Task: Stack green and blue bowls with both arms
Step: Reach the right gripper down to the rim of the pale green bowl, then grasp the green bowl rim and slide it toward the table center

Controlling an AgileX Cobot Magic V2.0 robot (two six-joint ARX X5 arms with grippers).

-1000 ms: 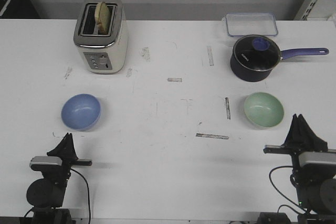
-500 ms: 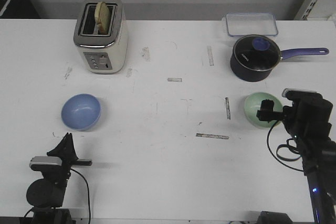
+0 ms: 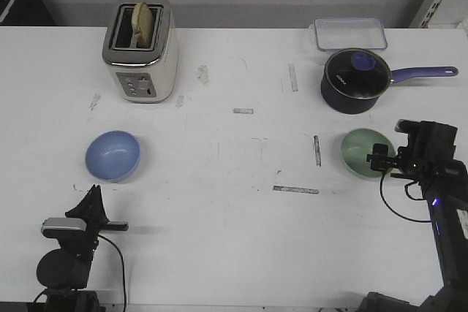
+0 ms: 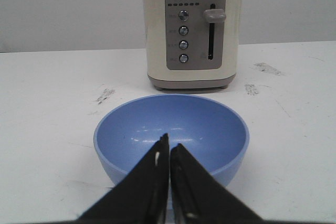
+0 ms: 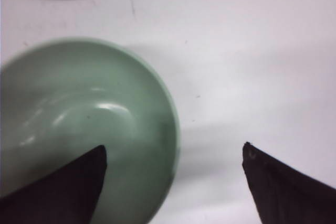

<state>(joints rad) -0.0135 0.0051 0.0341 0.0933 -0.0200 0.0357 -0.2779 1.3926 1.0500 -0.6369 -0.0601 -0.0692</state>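
The blue bowl [image 3: 112, 156] sits upright at the table's left, and it shows in the middle of the left wrist view [image 4: 205, 124]. My left gripper [image 3: 93, 199] rests near the front edge, just short of that bowl, fingers pressed shut [image 4: 169, 144] on nothing. The green bowl [image 3: 360, 153] sits upright at the right. My right gripper [image 3: 389, 160] hovers over its right rim and is open [image 5: 174, 148]. One finger [image 5: 63, 187] is over the green bowl's inside [image 5: 79, 119]. The other finger [image 5: 283, 182] is over bare table.
A cream toaster [image 3: 140, 49] with bread stands at the back left, straight behind the blue bowl [image 4: 191, 30]. A dark saucepan [image 3: 355, 82] with a purple handle stands just behind the green bowl. A clear lidded container [image 3: 349, 33] lies behind it.
My right arm has reached forward to the green bowl's right rim, then dropped closer. The left arm and both bowls have not moved.
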